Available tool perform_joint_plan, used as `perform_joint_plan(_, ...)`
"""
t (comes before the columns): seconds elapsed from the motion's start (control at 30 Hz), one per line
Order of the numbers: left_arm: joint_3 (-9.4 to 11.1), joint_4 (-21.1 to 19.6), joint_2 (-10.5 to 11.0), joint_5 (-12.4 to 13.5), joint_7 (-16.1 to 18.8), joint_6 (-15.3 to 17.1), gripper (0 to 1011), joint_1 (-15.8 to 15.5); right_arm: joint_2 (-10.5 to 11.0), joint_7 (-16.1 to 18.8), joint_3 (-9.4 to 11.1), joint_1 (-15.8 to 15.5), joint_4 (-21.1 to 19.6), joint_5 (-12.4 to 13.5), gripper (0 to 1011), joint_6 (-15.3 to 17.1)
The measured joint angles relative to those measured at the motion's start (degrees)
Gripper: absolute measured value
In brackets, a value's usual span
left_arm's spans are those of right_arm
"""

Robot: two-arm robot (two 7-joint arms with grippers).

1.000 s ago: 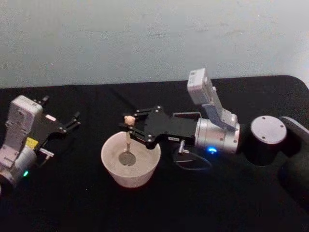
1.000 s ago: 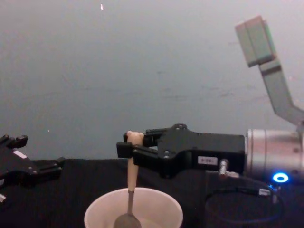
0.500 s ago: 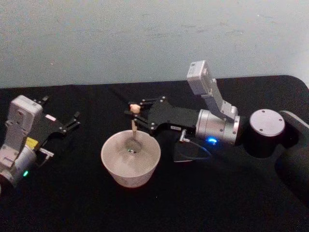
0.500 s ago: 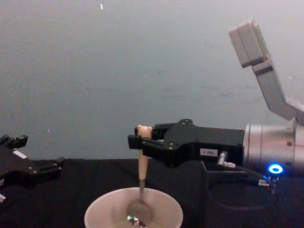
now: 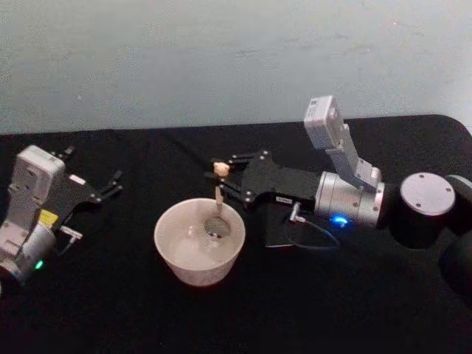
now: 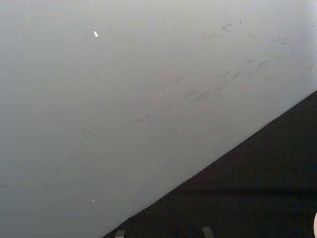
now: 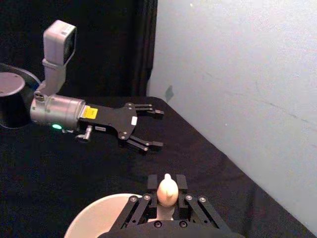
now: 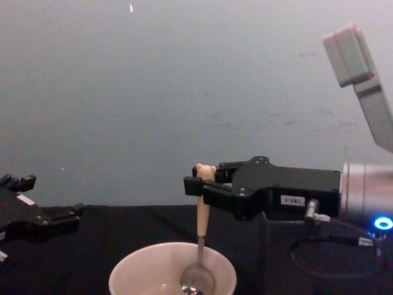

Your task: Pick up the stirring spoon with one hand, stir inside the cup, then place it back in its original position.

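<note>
The cream cup [image 5: 171, 251] stands on the black table at centre, seen too in the chest view [image 8: 140, 258] and the right wrist view [image 7: 96, 218]. The stirring spoon [image 5: 218, 196] hangs upright in it, with its metal bowl [image 8: 198, 280] low in the cup's right half. My right gripper [image 5: 220, 171] is shut on the beige handle just under the bear head [image 8: 204, 169] [image 7: 167, 188]. Under that arm's wrist stands the dark holder [image 5: 277, 234]. My left gripper [image 5: 92, 167] [image 8: 44, 198] rests open at the table's left, apart from the cup [image 7: 159, 129].
A grey cable [image 5: 313, 234] loops below the right wrist beside the holder. A grey wall runs along the table's far edge. The right arm's black base [image 5: 426, 210] sits at the far right.
My right gripper has carried the spoon from the cup's left-centre across to its right side. The left arm has not moved.
</note>
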Motion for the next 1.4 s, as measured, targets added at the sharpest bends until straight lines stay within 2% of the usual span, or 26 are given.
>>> perform_joint_plan(0.27, 0.00, 0.00, 0.00, 0.00, 0.00, 0.00, 1001, 0.00, 1.57, 0.92, -0.33, -1.94, -3.77, 0.99, 214, 0.99)
perform_joint_plan(0.5, 0.00, 0.00, 0.00, 0.00, 0.00, 0.00, 1001, 0.00, 1.33, 2.22, -1.84, -2.06, -4.43, 1.22, 214, 1.18)
perform_joint_plan(0.67, 0.00, 0.00, 0.00, 0.00, 0.00, 0.00, 1001, 0.00, -0.23, 2.29, -2.73, -0.91, -2.71, 1.07, 214, 0.69)
perform_joint_plan(0.97, 0.00, 0.00, 0.00, 0.00, 0.00, 0.00, 1001, 0.00, -2.91, 1.55, -3.07, 1.83, 1.82, 0.12, 214, -0.79)
perform_joint_plan(1.17, 0.00, 0.00, 0.00, 0.00, 0.00, 0.00, 1001, 0.00, -3.50, 0.36, -2.52, 2.90, 4.29, -0.82, 214, -1.12)
perform_joint_plan(1.4, 0.00, 0.00, 0.00, 0.00, 0.00, 0.00, 1001, 0.00, -3.09, -0.33, -1.47, 2.89, 4.54, -1.21, 214, -1.19)
